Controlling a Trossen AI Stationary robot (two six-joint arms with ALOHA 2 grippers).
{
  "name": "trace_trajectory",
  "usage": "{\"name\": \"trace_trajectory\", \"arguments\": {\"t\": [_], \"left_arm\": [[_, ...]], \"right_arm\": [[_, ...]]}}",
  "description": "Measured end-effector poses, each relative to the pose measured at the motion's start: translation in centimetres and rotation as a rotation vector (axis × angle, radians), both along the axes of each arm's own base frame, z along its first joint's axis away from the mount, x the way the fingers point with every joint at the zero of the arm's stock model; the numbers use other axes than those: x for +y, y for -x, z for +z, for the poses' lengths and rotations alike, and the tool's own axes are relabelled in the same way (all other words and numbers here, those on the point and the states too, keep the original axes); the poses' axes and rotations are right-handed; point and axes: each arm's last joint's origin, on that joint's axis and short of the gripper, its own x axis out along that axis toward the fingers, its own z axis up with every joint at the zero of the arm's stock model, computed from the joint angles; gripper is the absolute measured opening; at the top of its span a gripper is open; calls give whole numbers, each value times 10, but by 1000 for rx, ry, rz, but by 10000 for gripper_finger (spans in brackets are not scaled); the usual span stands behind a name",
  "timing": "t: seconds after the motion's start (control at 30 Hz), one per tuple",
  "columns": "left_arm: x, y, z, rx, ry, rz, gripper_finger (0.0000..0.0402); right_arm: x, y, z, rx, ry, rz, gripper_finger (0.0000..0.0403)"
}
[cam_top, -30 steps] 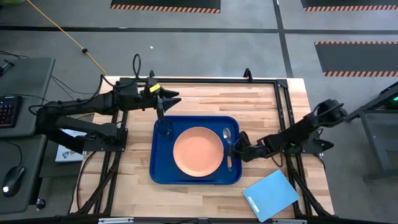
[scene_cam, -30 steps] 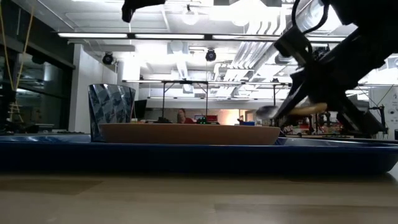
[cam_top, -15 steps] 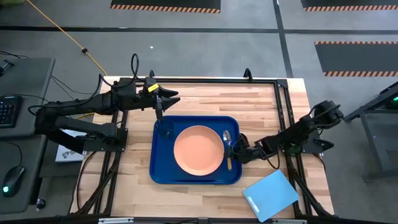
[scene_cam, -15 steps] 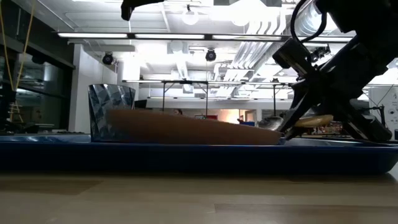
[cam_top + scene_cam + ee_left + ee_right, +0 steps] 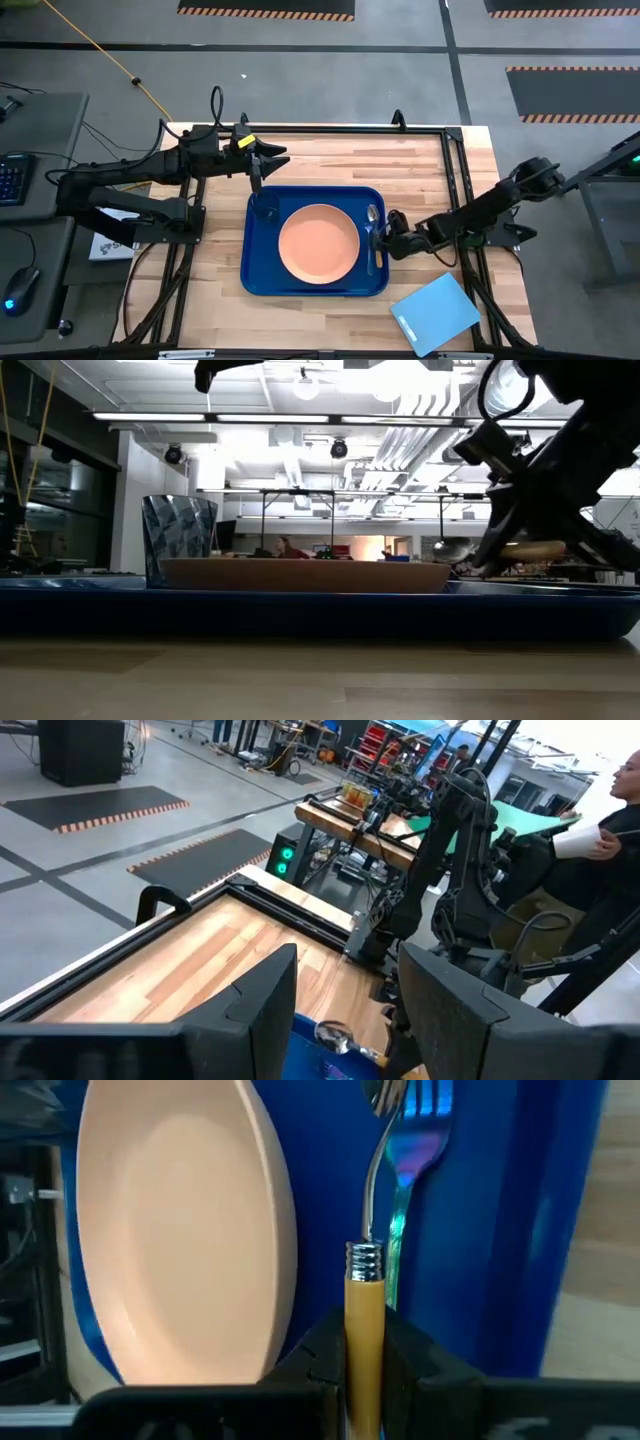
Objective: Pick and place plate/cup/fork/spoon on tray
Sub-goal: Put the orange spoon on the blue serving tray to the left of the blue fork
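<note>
- The spoon (image 5: 374,232) lies along the tray's (image 5: 256,282) right side, just beside the plate (image 5: 318,242); its orange handle (image 5: 365,1342) is pinched between the right hand's (image 5: 393,236) fingers, the bowl toward the far rim.
- Half a second ago the plate stood tilted in the low view, one edge lifted; it now sits flat again (image 5: 305,574).
- Since then the right hand has drawn back a little toward the tray's right rim, taking the spoon with it.
- The fork (image 5: 412,1150) lies under the spoon in the right wrist view, its bluish head showing past the spoon's neck; in the high view it cannot be told apart from the spoon.
- The spoon's bowl is cut off at the edge of the right wrist view.
- The tray holds the plate in its middle, the cup (image 5: 264,207) in its far left corner, and the spoon and fork along its right side.
- In the low view the cup (image 5: 180,540) stands upright behind the plate's left end.
- The left hand (image 5: 257,171) hangs over the wooden surface (image 5: 340,155) just beyond the tray's far left corner, fingers spread and holding nothing, where it was a second ago.
- A light-blue board (image 5: 436,314) lies near the surface's front right corner, apart from the tray.
</note>
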Motion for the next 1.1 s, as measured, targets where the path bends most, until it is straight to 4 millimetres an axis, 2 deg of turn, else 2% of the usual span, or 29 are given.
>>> {"name": "trace_trajectory", "arguments": {"t": [0.17,0.37,0.47,0.87,1.1], "left_arm": [[0,0,0,0,0,0,164],[0,0,0,-5,15,2,164],[0,0,0,-7,16,2,164],[0,0,0,-1,6,0,164],[0,0,0,0,-1,-1,164]], "right_arm": [[-3,-8,-3,18,-16,24,13],[-5,-34,3,56,45,65,13],[-7,-40,4,98,66,73,13],[-12,-47,9,80,61,82,13],[-11,-52,13,12,47,72,13]]}}
